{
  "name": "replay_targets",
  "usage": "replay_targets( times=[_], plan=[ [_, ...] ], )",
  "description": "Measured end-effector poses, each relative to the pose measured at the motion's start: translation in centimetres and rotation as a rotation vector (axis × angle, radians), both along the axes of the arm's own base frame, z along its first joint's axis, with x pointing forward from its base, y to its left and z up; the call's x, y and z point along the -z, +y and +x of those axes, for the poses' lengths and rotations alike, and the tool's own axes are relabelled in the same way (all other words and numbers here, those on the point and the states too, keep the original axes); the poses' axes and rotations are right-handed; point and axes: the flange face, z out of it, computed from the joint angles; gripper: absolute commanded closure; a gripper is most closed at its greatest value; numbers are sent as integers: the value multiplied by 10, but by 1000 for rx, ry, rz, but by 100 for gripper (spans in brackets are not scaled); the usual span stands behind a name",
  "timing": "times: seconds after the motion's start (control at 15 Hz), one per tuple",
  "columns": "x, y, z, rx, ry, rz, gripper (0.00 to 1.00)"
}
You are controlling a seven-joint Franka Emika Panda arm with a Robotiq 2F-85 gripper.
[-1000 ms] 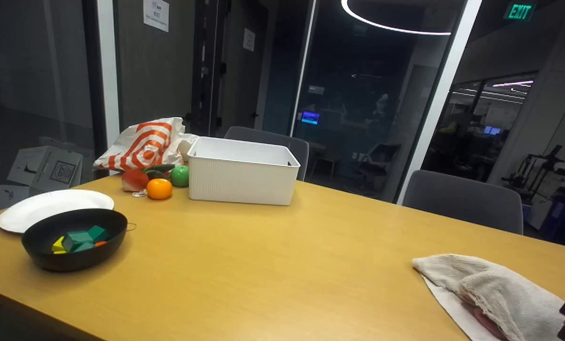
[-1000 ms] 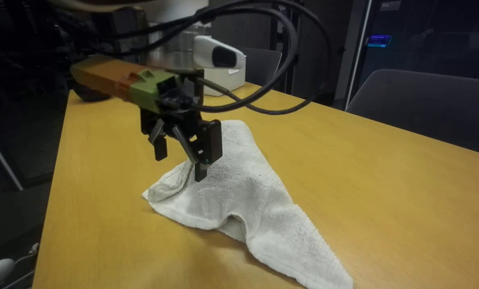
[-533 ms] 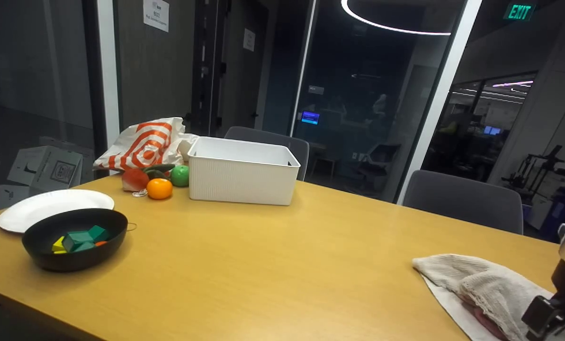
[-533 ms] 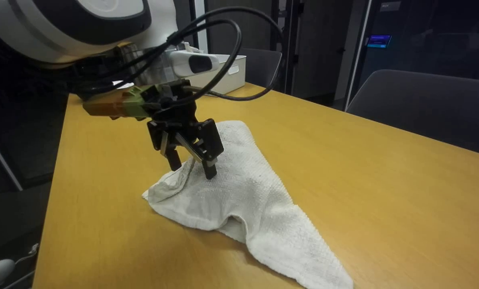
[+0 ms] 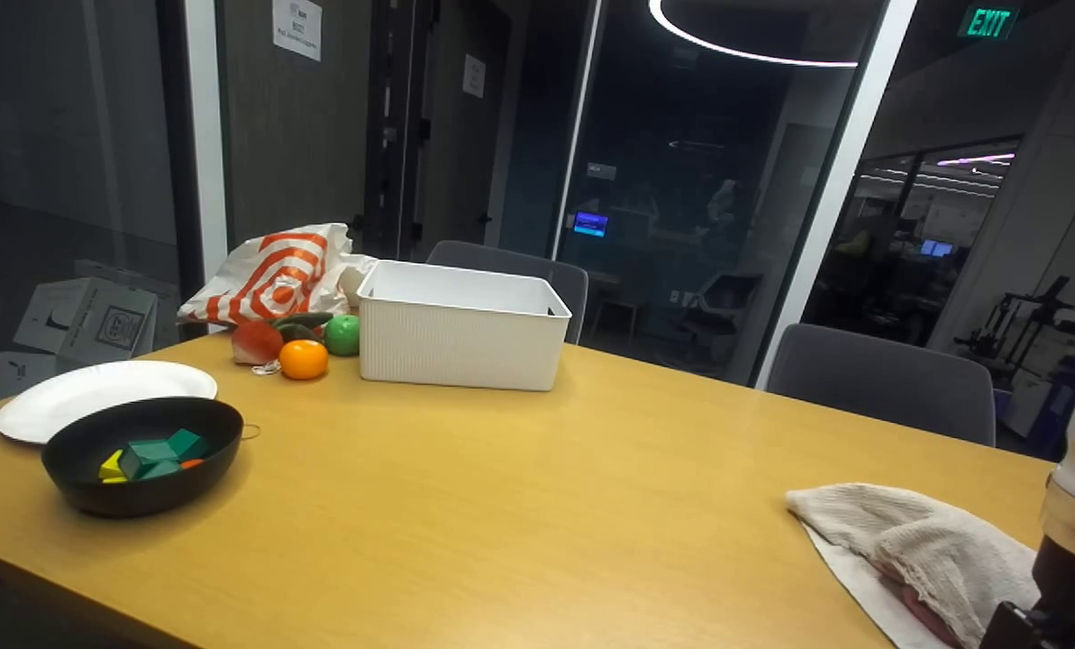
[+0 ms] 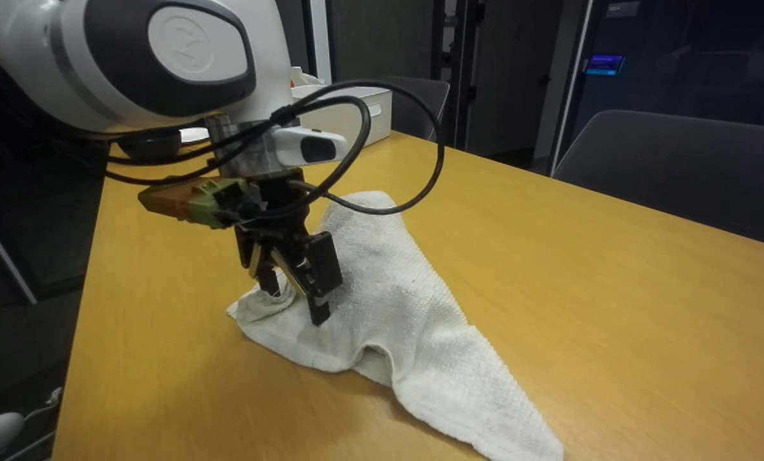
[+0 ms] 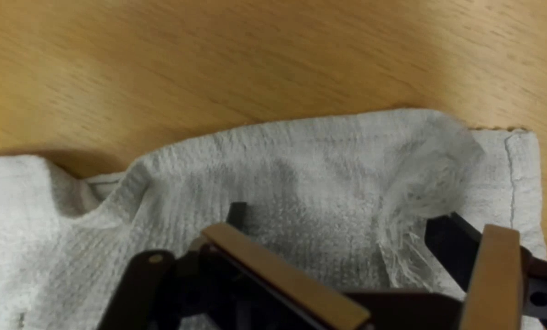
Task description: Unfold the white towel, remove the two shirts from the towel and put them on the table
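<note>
At the left of the wrist view, a small pleat (image 7: 131,195) lifts the edge of the white towel (image 7: 310,178), which lies folded on the table (image 7: 218,59); that gap is best left alone, as the better opening is farther right. Over the middle, the gripper (image 7: 342,220) is spread wide and holds nothing. Its near fingertip (image 7: 237,214) stands over the smooth upper layer; whether it touches, I cannot tell. Farther right, the frayed edge (image 7: 404,259) of that layer runs between the 2 fingertips, and the far fingertip (image 7: 447,233) is just beside it.

The step in hand looks like pinching this edge to open the towel. Ideally the far fingertip slips beneath it, so that only 1 layer sits in the grasp. In an exterior view, pink cloth (image 5: 924,611) shows under the towel's edge, probably 1 of the 2 shirts, so a shallow bite is wise. At the far right, the lower layer (image 7: 525,192) lies bare; peeling slowly leftward, away from it, should uncover the shirts without dragging them.
</note>
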Motion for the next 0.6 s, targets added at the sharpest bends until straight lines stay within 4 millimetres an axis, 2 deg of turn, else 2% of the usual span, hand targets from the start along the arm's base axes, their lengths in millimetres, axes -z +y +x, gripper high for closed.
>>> replay_targets(
  times=[0.07, 0.13, 0.33, 0.6],
  plan=[
    [5, 0, -1, 9, 13, 1, 25],
    [11, 0, -1, 17, 25, 3, 26],
    [20, -2, -1, 39, 46, 5, 51],
    [17, -6, 2, 60, 40, 12, 79]
  ],
)
